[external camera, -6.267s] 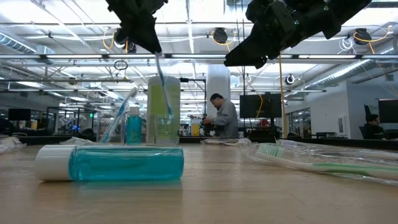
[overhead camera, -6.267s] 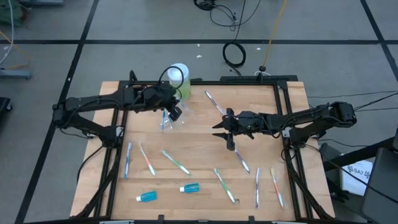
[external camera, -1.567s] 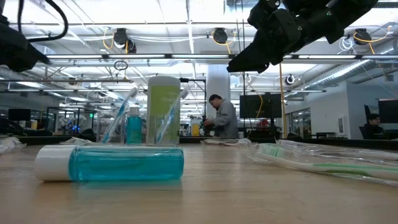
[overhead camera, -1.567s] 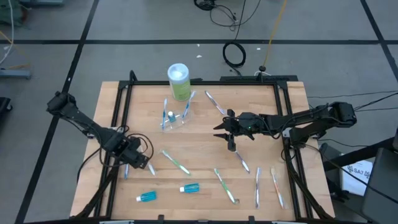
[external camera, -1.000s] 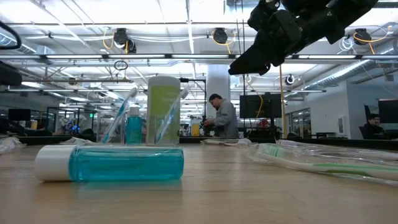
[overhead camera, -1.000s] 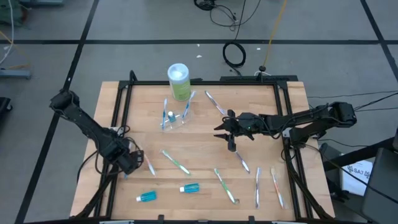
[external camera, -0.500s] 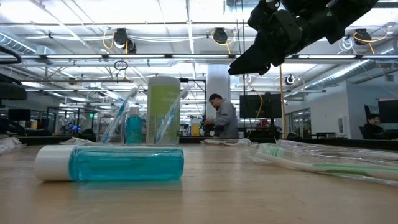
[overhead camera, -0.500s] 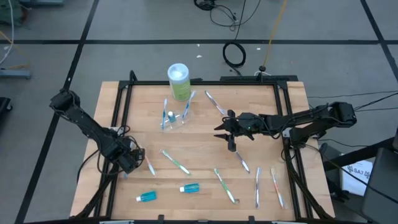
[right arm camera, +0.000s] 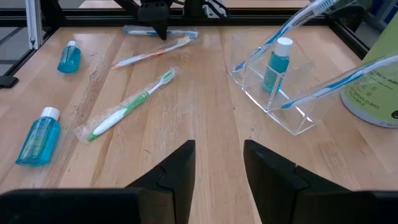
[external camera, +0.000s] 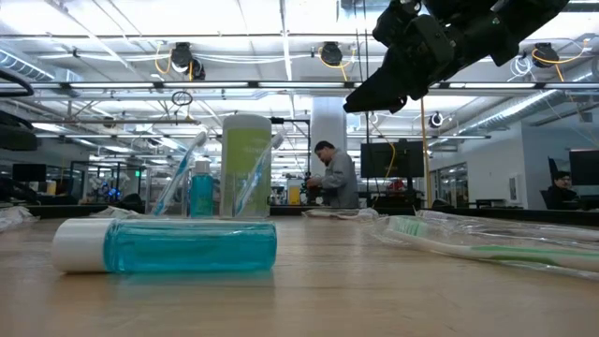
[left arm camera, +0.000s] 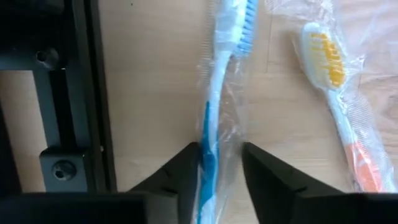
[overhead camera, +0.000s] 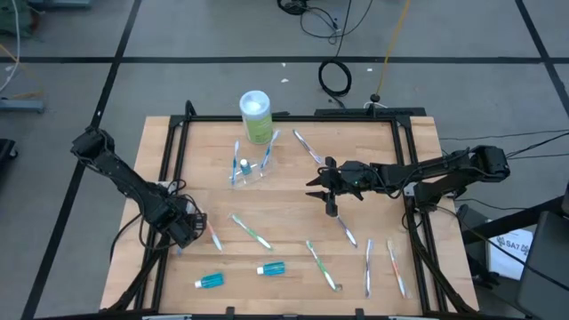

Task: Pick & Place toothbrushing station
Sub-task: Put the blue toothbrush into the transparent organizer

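Straddling the wrapped blue toothbrush (left arm camera: pixel 214 118) near the table's (overhead camera: pixel 356 267) left edge, left gripper (left arm camera: pixel 219 165) is half-closed, fingers at the wrapper, no firm hold evident. Risk: pads pinch slick film, brush slips. Right gripper (right arm camera: pixel 217 163) hovers mid-table, part-open, empty.

The whole wooden table (overhead camera: pixel 284 191) and both arms are taken from straight overhead. A level view is taken at table-top height, very close to a blue tube (external camera: pixel 168 245), facing the room. The left gripper (left arm camera: pixel 221 158) is looked past from its wrist, close above a wrapped blue toothbrush (left arm camera: pixel 217 93) between its fingers. From the right gripper (right arm camera: pixel 219 155) the table is seen obliquely, the clear holder (right arm camera: pixel 277 93) ahead, also shared by the overhead and low views.
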You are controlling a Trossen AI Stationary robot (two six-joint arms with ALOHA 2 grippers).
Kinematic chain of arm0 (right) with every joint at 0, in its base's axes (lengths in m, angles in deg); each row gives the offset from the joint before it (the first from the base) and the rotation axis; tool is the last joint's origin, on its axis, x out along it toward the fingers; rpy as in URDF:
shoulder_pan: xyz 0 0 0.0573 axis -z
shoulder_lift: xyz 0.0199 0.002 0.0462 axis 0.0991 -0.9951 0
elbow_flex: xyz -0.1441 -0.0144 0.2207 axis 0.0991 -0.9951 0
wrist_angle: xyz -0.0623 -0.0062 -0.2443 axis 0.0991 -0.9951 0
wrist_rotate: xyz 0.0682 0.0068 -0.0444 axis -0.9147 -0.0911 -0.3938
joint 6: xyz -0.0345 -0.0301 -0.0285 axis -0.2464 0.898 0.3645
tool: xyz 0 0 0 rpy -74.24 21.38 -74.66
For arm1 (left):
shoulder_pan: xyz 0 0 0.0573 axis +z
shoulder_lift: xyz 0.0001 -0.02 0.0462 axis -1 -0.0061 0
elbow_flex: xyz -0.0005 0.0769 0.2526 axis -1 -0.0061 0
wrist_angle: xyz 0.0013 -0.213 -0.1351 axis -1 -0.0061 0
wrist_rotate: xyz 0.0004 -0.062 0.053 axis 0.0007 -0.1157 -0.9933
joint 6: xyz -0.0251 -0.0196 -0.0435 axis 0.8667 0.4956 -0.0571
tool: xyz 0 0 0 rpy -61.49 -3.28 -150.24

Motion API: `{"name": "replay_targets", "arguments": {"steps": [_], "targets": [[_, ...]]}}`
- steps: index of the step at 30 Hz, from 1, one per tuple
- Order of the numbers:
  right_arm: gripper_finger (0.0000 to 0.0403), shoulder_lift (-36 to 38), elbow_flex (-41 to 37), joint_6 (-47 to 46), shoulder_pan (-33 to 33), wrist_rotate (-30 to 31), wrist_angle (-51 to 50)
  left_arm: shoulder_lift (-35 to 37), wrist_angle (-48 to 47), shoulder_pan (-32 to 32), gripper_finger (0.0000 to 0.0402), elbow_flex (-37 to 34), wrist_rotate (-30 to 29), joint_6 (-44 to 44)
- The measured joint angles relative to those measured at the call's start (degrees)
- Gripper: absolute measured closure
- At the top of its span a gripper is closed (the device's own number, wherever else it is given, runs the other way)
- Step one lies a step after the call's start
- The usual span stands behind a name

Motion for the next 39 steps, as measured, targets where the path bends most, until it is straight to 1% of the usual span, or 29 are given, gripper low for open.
{"name": "replay_targets", "arguments": {"steps": [4, 13, 16, 19, 21, 24, 27, 31, 32, 33, 36, 39], "targets": [[0.0275, 0.00, 0.00, 0.00, 0.00, 0.00, 0.00, -0.02, 0.67, 0.00, 0.0313, -0.03, -0.39, -0.16], [0.0275, 0.00, 0.00, 0.00, 0.00, 0.00, 0.00, -0.02, -0.13, 0.00, 0.0369, 0.00, -1.11, 0.26], [0.0275, 0.00, 0.00, 0.00, 0.00, 0.00, 0.00, -0.02, -1.09, 0.00, 0.0383, 0.01, -3.45, 0.04], [0.0275, 0.00, 0.00, 0.00, 0.00, 0.00, 0.00, -0.24, -3.26, 0.03, 0.0385, -0.16, -9.16, -2.39], [0.0275, 0.00, 0.00, 0.00, 0.00, 0.00, 0.00, -0.11, -3.74, 0.04, 0.0377, -0.21, -11.83, -1.97], [0.0275, 0.00, 0.00, 0.00, 0.00, 0.00, 0.00, -0.15, -3.80, 0.00, 0.0361, -0.17, -12.64, -0.82], [0.0275, 0.00, 0.00, 0.00, 0.00, 0.00, 0.02, -0.15, -4.07, 0.02, 0.0357, 0.31, -14.33, -0.12], [0.0275, 0.00, 0.01, 0.00, 0.00, 0.00, 0.13, -0.13, -4.84, 0.08, 0.0372, 1.79, -21.85, 0.53], [0.0275, 0.00, 0.01, 0.00, 0.00, 0.00, 0.13, -0.11, -5.26, 0.14, 0.0377, 2.16, -24.65, 1.31], [0.0275, 0.00, 0.00, 0.00, 0.00, 0.00, 0.11, -0.09, -5.59, 0.30, 0.0382, 2.45, -26.14, 2.50], [0.0275, 0.00, 0.00, 0.00, 0.02, 0.00, 0.13, -0.09, -5.77, 1.21, 0.0388, 2.90, -26.37, 2.40], [0.0275, 0.00, 0.02, 0.00, 0.00, 0.00, 0.15, -0.09, -5.55, 2.08, 0.0379, 2.94, -26.35, 2.00]]}}
